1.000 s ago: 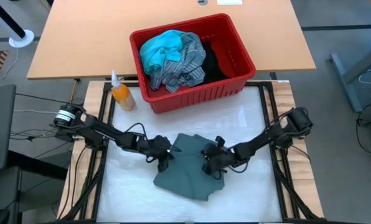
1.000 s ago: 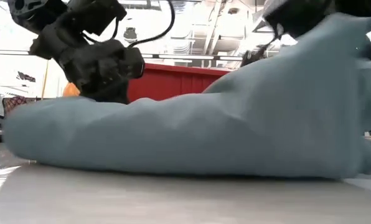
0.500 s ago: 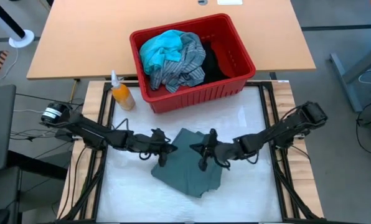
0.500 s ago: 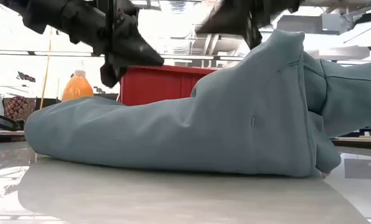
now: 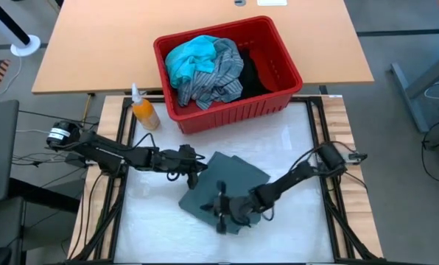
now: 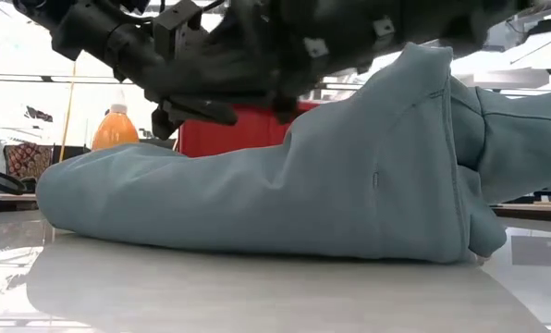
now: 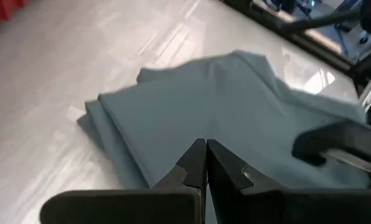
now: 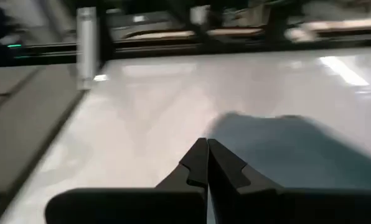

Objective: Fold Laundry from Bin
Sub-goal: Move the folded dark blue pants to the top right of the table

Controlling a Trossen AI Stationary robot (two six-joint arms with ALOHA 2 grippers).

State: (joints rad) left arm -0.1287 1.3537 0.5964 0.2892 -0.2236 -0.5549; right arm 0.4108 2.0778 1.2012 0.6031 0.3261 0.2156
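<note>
Progress check: you have one garment out of the bin (image 5: 272,97), three left in it. Grey-green garment (image 5: 223,188) lies on the white table top (image 5: 300,147) just in front of the bin, folded into a compact, roughly rectangular stack; the left wrist view shows layered edges down one side, so at least one fold is in. Low view shows it lumpy, one end standing much taller than the other, so I'd judge the fold not flat or finished. Left gripper (image 5: 192,166) sits at the garment's edge on the side nearer the orange bottle (image 5: 142,109), fingers pressed together with no cloth between them, per its own wrist view. Right gripper (image 5: 221,205) is over the garment corner farthest from the bin, fingers likewise pressed together and pinching nothing visible; its wrist view looks out across bare table with the cloth edge just ahead. Inside the bin: turquoise garment (image 5: 186,59) on top at the bottle side, striped shirt (image 5: 218,75) bunched beside it, black garment (image 5: 250,73) underneath toward the other wall. None of those touched. My read: you're roughly a quarter through, first item needs flattening or a final fold, then three more pulls.
</note>
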